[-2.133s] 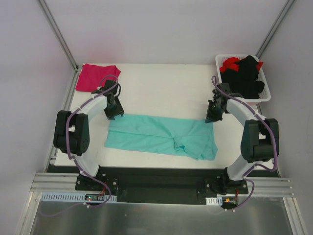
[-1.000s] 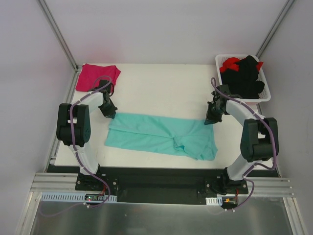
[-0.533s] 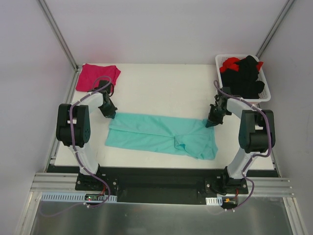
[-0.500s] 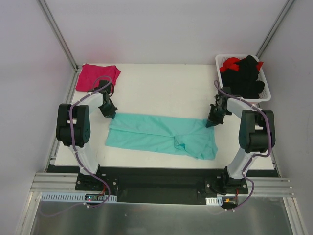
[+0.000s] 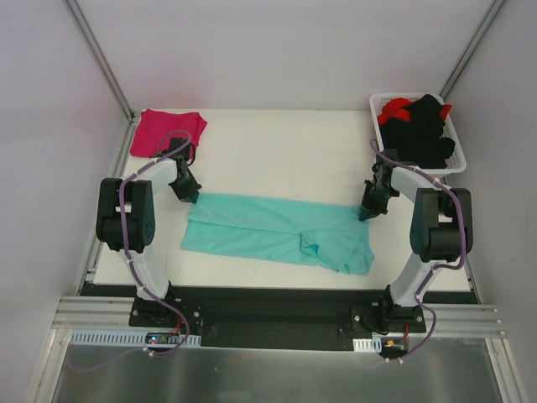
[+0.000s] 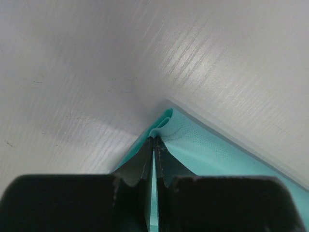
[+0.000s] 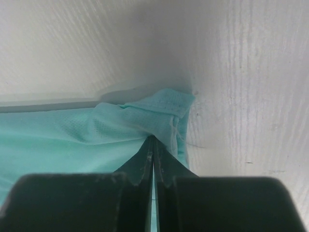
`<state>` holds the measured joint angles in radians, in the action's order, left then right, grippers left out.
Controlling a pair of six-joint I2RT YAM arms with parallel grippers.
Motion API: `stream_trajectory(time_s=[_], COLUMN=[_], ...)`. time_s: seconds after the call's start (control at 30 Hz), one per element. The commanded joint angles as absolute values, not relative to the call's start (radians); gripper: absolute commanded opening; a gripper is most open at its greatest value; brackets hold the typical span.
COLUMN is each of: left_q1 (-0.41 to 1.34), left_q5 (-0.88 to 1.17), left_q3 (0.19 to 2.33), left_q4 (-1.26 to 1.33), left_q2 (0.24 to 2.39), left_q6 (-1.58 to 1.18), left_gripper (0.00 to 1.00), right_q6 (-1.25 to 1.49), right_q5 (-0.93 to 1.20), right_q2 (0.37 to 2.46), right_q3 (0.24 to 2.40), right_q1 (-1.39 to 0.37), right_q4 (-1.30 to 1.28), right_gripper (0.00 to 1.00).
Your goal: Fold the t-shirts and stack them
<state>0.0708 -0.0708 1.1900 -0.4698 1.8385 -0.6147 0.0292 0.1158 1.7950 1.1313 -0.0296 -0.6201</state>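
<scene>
Left gripper [image 5: 190, 199]: closed tight on the far left corner of the teal t-shirt [image 5: 268, 231]; in the left wrist view, black fingers [image 6: 142, 159] pressed together, with a small curled fold of teal cloth right at their tips. Right gripper [image 5: 365, 214]: closed as well, on the far right corner of the same teal t-shirt; in the right wrist view, fingers [image 7: 166, 166] meeting under a bunched, doubled corner of the cloth.

Teal t-shirt: flat on the white table [image 5: 277, 151], stretched as a long band from left to right between the two grippers; smooth on its left half, wrinkled near its right end, with a loose flap at the near right corner.

Magenta-pink t-shirt [image 5: 168, 130]: beyond the far left corner of the teal t-shirt, well apart from it, just behind the left gripper; cannot tell how neatly folded.

White basket [image 5: 375, 107]: beyond the far right corner of the teal t-shirt, apart from it; inside, black garments [image 5: 424, 134] and a red garment [image 5: 393, 111], heaped above the rim.
</scene>
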Motion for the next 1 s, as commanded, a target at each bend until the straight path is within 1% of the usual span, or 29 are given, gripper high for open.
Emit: stream_trajectory(time_s=[0.0, 0.13, 0.23, 0.3, 0.33, 0.37, 0.4, 0.43, 0.47, 0.5, 0.57, 0.67, 0.7, 0.77, 0.83, 0.87, 0.9, 0.97], left_q1=[0.066, 0.067, 0.071, 0.072, 0.074, 0.074, 0.077, 0.081, 0.095, 0.107, 0.171, 0.279, 0.302, 0.322, 0.321, 0.319, 0.319, 0.318], left_q5=[-0.058, -0.031, -0.023, -0.017, -0.008, -0.003, -0.003, -0.002, 0.032, 0.046, 0.032, 0.005, 0.005, 0.009, 0.02, 0.018, 0.021, 0.026], left_q3=[1.166, 1.181, 1.183, 1.186, 1.189, 1.192, 1.201, 1.204, 1.209, 1.222, 1.241, 1.267, 1.27, 1.244, 1.224, 1.22, 1.221, 1.226], left_q4=[-0.485, -0.482, -0.479, -0.48, -0.482, -0.482, -0.482, -0.485, -0.488, -0.494, -0.529, -0.567, -0.572, -0.577, -0.584, -0.592, -0.613, -0.63], left_q2=[1.864, 1.862, 1.833, 1.786, 1.745, 1.721, 1.7, 1.657, 1.64, 1.625, 1.597, 1.574, 1.566, 1.543, 1.526, 1.528, 1.534, 1.54], left_q6=[-0.62, -0.617, -0.612, -0.609, -0.607, -0.606, -0.604, -0.604, -0.601, -0.598, -0.592, -0.591, -0.597, -0.614, -0.612, -0.608, -0.603, -0.591], left_gripper=[0.0, 0.01, 0.08, 0.15, 0.23, 0.27, 0.27, 0.29, 0.33, 0.44, 0.44, 0.5, 0.51, 0.55, 0.63, 0.63, 0.64, 0.65], right_q6=[0.008, 0.006, 0.006, -0.017, -0.017, -0.014, -0.011, -0.006, -0.003, -0.005, 0.026, 0.054, 0.058, 0.074, 0.08, 0.087, 0.09, 0.118], right_q5=[0.096, 0.141, 0.184, 0.176, 0.176, 0.181, 0.192, 0.198, 0.205, 0.23, 0.242, 0.265, 0.281, 0.284, 0.278, 0.269, 0.249, 0.227], right_q2=[1.793, 1.776, 1.761, 1.738, 1.729, 1.712, 1.7, 1.688, 1.665, 1.651, 1.6, 1.539, 1.502, 1.467, 1.425, 1.411, 1.395, 1.382], right_q3=[1.18, 1.232, 1.261, 1.301, 1.311, 1.336, 1.344, 1.35, 1.35, 1.345, 1.325, 1.266, 1.237, 1.209, 1.164, 1.149, 1.137, 1.083], right_q1=[-0.014, -0.023, -0.034, -0.055, -0.06, -0.067, -0.071, -0.077, -0.087, -0.095, -0.121, -0.153, -0.161, -0.184, -0.228, -0.247, -0.265, -0.317], right_q4=[-0.664, -0.676, -0.692, -0.722, -0.741, -0.752, -0.759, -0.771, -0.775, -0.776, -0.77, -0.746, -0.741, -0.741, -0.739, -0.738, -0.732, -0.715], right_gripper=[0.01, 0.01, 0.01, 0.01, 0.01, 0.01, 0.01, 0.01, 0.01, 0.01, 0.01, 0.01, 0.06, 0.08, 0.15, 0.15, 0.09, 0.06])
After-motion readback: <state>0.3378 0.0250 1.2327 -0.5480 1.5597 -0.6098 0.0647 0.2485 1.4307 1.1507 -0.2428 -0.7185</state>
